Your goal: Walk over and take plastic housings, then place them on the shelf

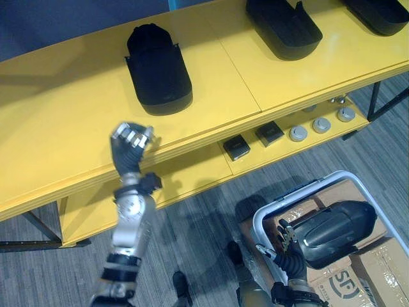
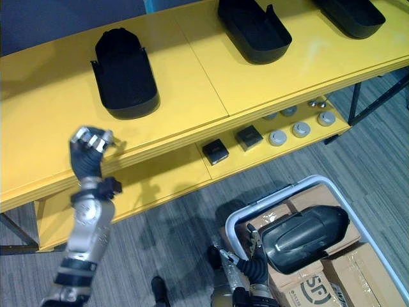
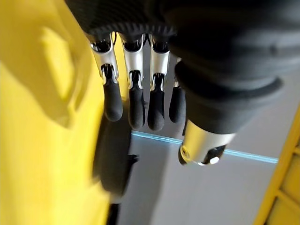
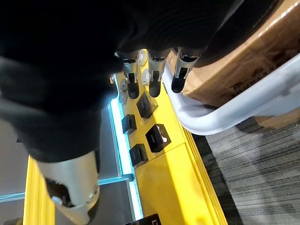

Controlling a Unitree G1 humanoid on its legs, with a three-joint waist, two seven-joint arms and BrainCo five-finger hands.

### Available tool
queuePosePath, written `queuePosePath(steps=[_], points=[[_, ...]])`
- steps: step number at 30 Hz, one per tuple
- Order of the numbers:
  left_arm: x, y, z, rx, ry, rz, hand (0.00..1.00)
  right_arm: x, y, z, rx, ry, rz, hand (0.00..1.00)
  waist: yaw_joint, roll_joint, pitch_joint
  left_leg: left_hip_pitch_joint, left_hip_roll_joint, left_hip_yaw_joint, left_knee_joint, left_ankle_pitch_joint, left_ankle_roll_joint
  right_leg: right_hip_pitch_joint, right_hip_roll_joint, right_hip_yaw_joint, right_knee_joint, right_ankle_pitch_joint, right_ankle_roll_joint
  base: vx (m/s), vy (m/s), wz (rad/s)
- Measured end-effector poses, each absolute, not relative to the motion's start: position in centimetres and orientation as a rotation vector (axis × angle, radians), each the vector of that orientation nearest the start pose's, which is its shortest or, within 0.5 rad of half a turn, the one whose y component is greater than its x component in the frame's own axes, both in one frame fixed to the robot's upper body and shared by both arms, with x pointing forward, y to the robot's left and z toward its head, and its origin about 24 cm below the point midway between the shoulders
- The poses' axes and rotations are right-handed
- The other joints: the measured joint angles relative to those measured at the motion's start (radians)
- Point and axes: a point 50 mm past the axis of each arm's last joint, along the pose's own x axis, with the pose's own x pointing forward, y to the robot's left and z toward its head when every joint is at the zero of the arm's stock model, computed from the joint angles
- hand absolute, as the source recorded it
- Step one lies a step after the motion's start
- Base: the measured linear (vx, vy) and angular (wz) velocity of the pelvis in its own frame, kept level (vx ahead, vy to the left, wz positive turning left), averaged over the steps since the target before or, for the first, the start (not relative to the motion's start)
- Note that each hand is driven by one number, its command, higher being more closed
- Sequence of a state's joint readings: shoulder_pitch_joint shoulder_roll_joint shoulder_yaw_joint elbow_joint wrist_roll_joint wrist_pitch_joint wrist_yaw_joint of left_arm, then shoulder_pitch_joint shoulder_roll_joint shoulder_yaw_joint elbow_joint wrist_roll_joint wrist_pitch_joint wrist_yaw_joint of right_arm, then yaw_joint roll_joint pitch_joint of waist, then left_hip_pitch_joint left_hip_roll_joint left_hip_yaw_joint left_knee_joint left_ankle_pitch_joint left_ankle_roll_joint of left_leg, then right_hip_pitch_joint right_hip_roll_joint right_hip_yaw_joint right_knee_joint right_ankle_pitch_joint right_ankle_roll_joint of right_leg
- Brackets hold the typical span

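Observation:
Three black plastic housings lie on the yellow shelf top (image 1: 77, 121): one near the middle (image 1: 158, 70), one further right (image 1: 284, 25) and one at the far right corner (image 1: 380, 13). My left hand (image 1: 131, 144) is raised at the shelf's front edge, just short of the middle housing, with relaxed fingers (image 3: 136, 93) holding nothing. A fourth housing (image 1: 335, 230) lies on cardboard boxes inside a white-framed cart (image 1: 259, 220) at the lower right. My right hand (image 1: 287, 246) hovers at that housing's left end with straight, spread fingers (image 4: 180, 70), and I cannot tell if they touch it.
On the lower yellow shelf (image 1: 192, 173) sit small black boxes (image 1: 236, 147) and several round silver parts (image 1: 321, 125). Cardboard boxes (image 1: 364, 272) fill the cart. Dark shelf legs (image 1: 383, 96) stand at the right and lower left on grey striped floor.

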State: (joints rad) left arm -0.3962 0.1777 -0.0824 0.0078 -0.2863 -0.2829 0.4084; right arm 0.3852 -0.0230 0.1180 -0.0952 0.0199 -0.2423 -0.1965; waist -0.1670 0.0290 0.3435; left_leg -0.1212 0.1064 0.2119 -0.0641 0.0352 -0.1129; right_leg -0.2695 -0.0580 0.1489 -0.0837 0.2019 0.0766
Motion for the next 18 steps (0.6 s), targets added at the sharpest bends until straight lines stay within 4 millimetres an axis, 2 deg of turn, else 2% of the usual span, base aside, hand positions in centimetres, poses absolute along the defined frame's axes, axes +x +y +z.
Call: queuePosePath(steps=[6, 9, 13, 16, 18], points=[[30.5, 14.6, 18.6, -0.175, -0.667, 0.17, 1.0, 17.1, -15.6, 0.9, 0.016, 0.027, -0.187, 0.0, -0.008, 0.023, -0.01, -0.007, 0.0, 0.001, 0.0, 0.004, -0.003, -0.008, 0.0, 0.001, 0.0, 0.0, 0.0, 0.03, 0.045, 0.0], [32.7, 14.3, 20.3, -0.126, -0.68, 0.158, 1.0, 17.1, -15.6, 0.9, 0.016, 0.027, -0.184, 0.0, -0.013, 0.024, -0.01, -0.01, 0.001, 0.005, 0.0, 0.003, -0.003, -0.013, 0.0, 0.006, 0.0, 0.0, 0.0, 0.04, 0.044, -0.04], [34.6, 15.4, 23.3, -0.054, -0.723, 0.192, 1.0, 17.2, -15.6, 1.0, 0.018, 0.024, -0.183, 0.0, -0.017, 0.023, -0.01, -0.02, 0.001, 0.036, 0.002, 0.0, -0.006, -0.041, 0.002, 0.037, 0.0, 0.006, 0.001, 0.06, 0.058, -0.2], [35.8, 16.6, 24.5, 0.003, -0.713, 0.229, 1.0, 17.2, -15.5, 1.0, 0.022, 0.02, -0.181, 0.0, -0.037, 0.022, -0.01, -0.021, 0.003, 0.046, 0.003, -0.005, -0.007, -0.045, 0.006, 0.046, 0.0, 0.008, 0.001, 0.08, 0.066, -0.14], [36.6, 17.3, 25.0, 0.019, -0.687, 0.254, 1.0, 17.3, -15.5, 1.2, 0.024, 0.013, -0.18, 0.0, -0.039, 0.02, -0.01, -0.015, 0.005, 0.063, 0.007, -0.011, -0.006, -0.046, 0.008, 0.061, 0.0, 0.009, 0.002, 0.05, 0.056, -0.2]])
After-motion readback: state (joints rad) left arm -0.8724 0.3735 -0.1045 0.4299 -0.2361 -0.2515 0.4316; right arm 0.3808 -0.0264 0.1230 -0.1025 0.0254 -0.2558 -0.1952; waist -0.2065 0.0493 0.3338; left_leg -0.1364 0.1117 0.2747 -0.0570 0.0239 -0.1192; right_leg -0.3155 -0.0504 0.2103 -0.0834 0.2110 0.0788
